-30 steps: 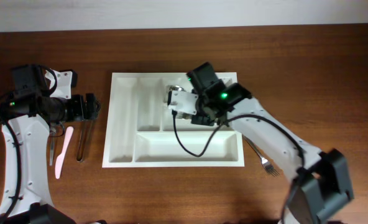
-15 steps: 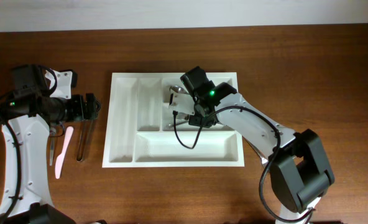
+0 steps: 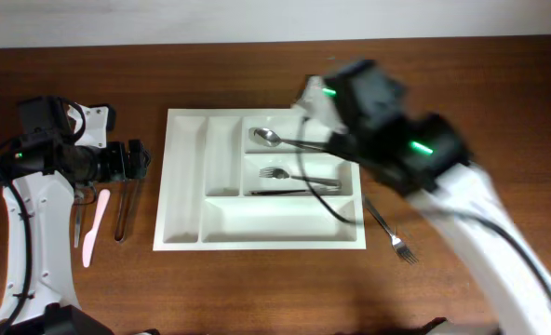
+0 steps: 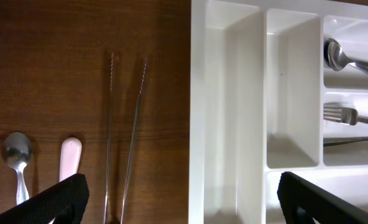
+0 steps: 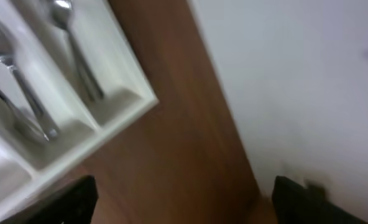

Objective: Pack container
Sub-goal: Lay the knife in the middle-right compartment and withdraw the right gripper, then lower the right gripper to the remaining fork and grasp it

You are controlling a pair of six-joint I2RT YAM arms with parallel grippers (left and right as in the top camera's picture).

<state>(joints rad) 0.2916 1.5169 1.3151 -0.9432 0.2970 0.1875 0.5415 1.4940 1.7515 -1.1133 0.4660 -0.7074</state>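
White container [image 3: 187, 186] lies mid-tabletop [image 3: 462, 56], an arm on each side, both pincers spread and holding nothing.

The right arm [image 3: 415, 149] looms high over the container's far right corner, blurred, hiding that corner and the end of a spoon's handle. The right pincer [image 5: 184, 199] shows in the smeared wrist view, as two dark fingertips set wide apart. The left arm [image 3: 33, 214] stands left of the container, bent, with the left pincer [image 4: 185, 202] aimed down by the container's left wall, fingers wide apart and cut off by the frame edge. Tongs [image 3: 125, 209], a pale pink utensil [image 3: 92, 228] and a half-hidden second spoon [image 4: 16, 152] lie left of the container. Inside it are a spoon [image 3: 264, 137] in the far wide compartment, a fork [image 3: 274, 172] and a dark thin piece [image 3: 280, 192] in the middle one. A loose fork [image 3: 387, 228] lies just right of the container.
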